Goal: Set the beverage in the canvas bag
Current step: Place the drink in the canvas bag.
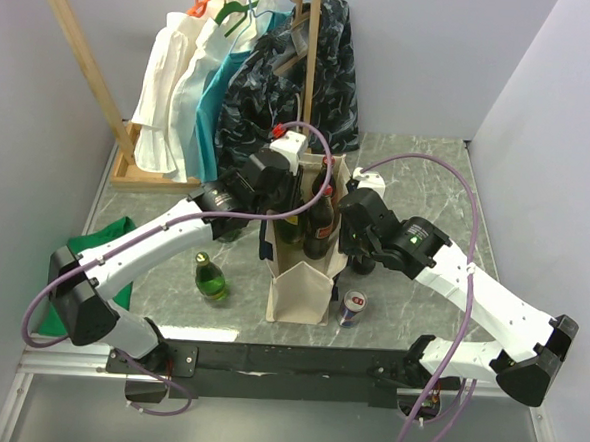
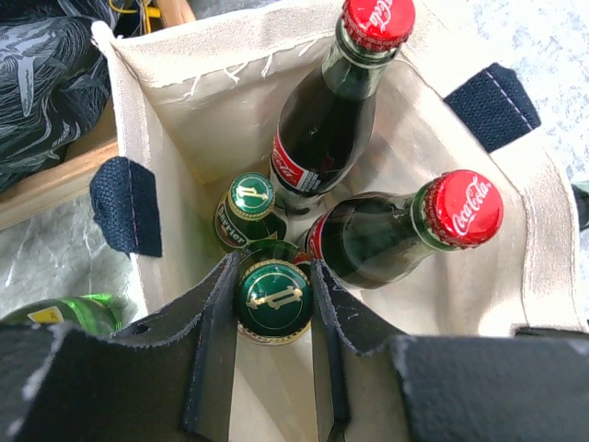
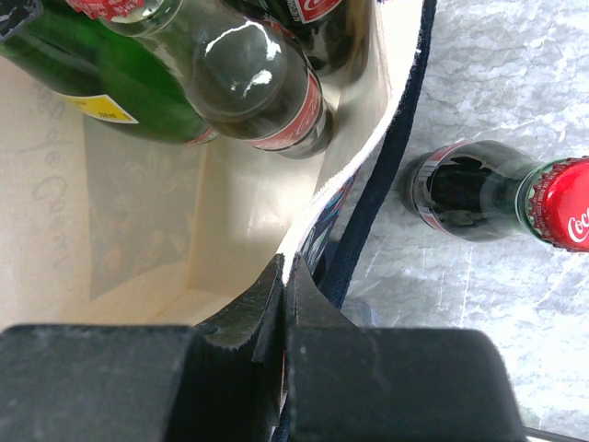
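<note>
At the middle of the grey marbled table [image 1: 428,169] stood one canvas bag [image 1: 301,287], a tall, boxy cream tote of coarse weave with dark navy handles and its mouth open. Inside it, the left wrist view showed four glass bottles. Two were dark cola bottles [image 2: 317,129] with ribbed red metal caps, leaning against each other. A second green bottle [image 2: 250,198] with a green-and-gold cap sat beside them. The fourth, a green-capped bottle [image 2: 273,299], sat at the left wall of the bag.

The left gripper [image 2: 273,276] had its two flat black fingers closed against the sides of that cap, holding the green-capped bottle within the bag's mouth. The right gripper [image 3: 283,272] was pinched nearly closed on the bag's right rim, cloth between its fingers.

Outside the bag lay four more drinks: two loose green bottles [image 1: 209,276] to its left, one spare cola bottle [image 3: 469,189] just right of it, and one small can [image 1: 353,307] near its front corner.
</note>
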Motion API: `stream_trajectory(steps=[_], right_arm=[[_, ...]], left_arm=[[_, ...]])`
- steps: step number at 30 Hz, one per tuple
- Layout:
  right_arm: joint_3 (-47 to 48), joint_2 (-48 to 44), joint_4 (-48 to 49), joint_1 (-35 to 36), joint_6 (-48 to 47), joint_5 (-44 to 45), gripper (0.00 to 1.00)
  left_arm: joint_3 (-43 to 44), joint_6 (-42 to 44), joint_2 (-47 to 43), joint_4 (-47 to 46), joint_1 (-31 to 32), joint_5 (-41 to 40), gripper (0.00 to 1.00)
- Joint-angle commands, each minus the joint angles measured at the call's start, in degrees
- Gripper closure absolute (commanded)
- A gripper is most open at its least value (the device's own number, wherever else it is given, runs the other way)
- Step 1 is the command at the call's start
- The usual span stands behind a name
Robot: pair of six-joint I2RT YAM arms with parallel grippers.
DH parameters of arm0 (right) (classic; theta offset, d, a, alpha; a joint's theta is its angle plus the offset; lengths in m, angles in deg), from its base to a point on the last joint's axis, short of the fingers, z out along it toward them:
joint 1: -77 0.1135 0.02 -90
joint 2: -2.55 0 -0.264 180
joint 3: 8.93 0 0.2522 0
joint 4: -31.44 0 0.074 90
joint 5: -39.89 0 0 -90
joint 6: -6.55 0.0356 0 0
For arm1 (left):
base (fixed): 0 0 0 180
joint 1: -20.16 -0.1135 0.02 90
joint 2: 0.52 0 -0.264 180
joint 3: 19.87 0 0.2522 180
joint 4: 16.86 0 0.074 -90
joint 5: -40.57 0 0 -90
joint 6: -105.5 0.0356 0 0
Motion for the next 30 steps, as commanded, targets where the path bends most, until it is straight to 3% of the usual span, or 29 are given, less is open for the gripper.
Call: stream_trajectory(steps=[1,30], right_arm=[[-0.3,-0.8,0.2,0.2,-0.1,1.9,1.00],[-0.3,-1.4,-0.4,0.1,-0.3,2.3,1.00]], left_arm=[[0.5,0.0,-1.9,-10.3,0.2,-1.3,0.99],[-4.3,-1.8,1.5,-14.8,0.2,0.0,0.99]])
